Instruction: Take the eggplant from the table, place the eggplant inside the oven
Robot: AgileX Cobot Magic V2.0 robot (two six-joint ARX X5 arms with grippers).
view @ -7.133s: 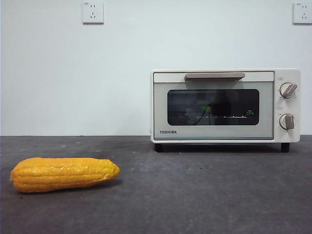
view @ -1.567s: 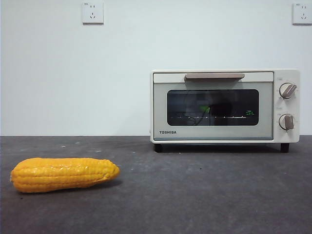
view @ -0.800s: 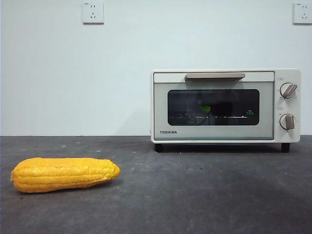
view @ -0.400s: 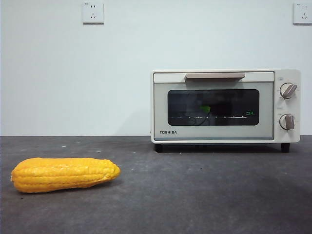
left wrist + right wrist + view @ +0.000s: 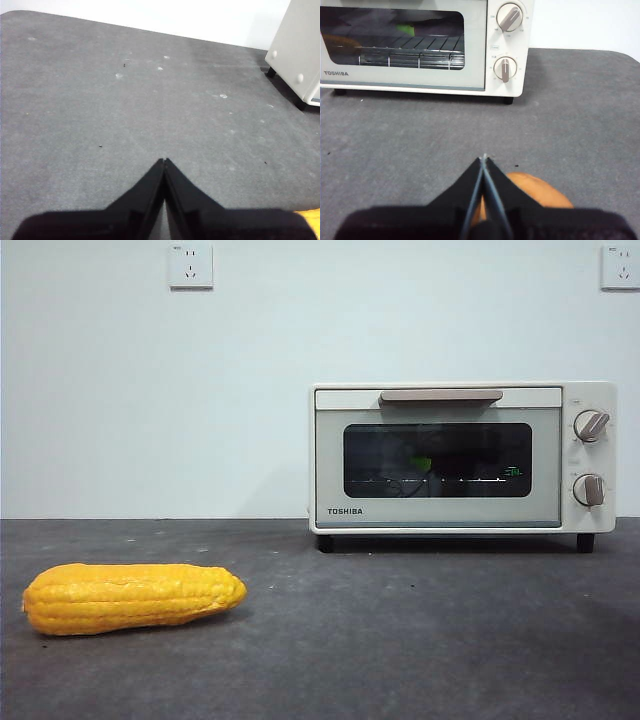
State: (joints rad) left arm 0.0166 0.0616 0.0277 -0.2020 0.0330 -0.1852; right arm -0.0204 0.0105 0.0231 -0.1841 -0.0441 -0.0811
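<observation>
1. On the right half of the front view stands the oven (image 5: pixel 462 456), cream-white, its dark glass door shut under the beige bar handle (image 5: pixel 441 395), with two round knobs (image 5: pixel 590 425) on its right side.
2. Behind the glass, a green patch shows on the wire rack: the stem end of the eggplant (image 5: pixel 421 464). I cannot make out its dark body against the dim interior.
3. My right wrist view shows the same green spot at the upper left of the frame (image 5: pixel 406 30), inside the closed oven (image 5: pixel 470 75).
4. My right gripper (image 5: pixel 483 161) is clenched, jaws pressed together with nothing between them, hanging over the table (image 5: pixel 580 130) well apart from the oven front. An orange rounded object (image 5: pixel 535 192) lies just under it, partly hidden by the jaws; I cannot tell what it is.
5. My left gripper (image 5: pixel 164 162) is likewise clenched on nothing, above bare table (image 5: pixel 100 110), with a corner of the oven (image 5: pixel 297 45) at the upper right of that frame.
6. At the lower left of the front view, a yellow-orange corn cob (image 5: pixel 132 597) lies on its side on the table (image 5: pixel 420 640), well apart from the oven.
</observation>
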